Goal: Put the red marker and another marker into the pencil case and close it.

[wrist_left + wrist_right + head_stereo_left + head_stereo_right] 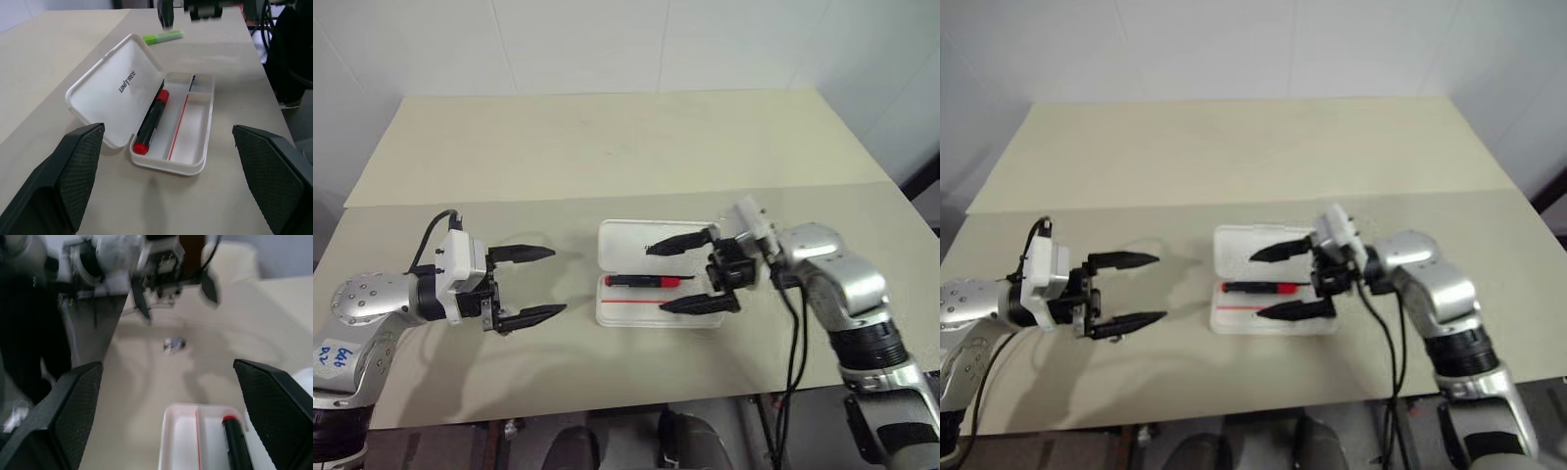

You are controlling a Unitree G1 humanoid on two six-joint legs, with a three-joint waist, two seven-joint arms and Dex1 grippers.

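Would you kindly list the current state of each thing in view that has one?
pencil case: open, lid laid flat back on the table.
red marker: lying in the case tray along the hinge side.
lime-green marker: on the table outside the case, beyond the lid.
left gripper: fingers open, empty, beside the case.
right gripper: fingers open, empty, above the case.

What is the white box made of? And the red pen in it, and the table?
The pencil case looks like hard, smooth white plastic: thin molded walls, rounded corners, a slight sheen. The red marker seems glossy plastic too, black along the middle with red ends. The table looks matte beige, maybe laminate or painted board; the pictures cannot settle which.
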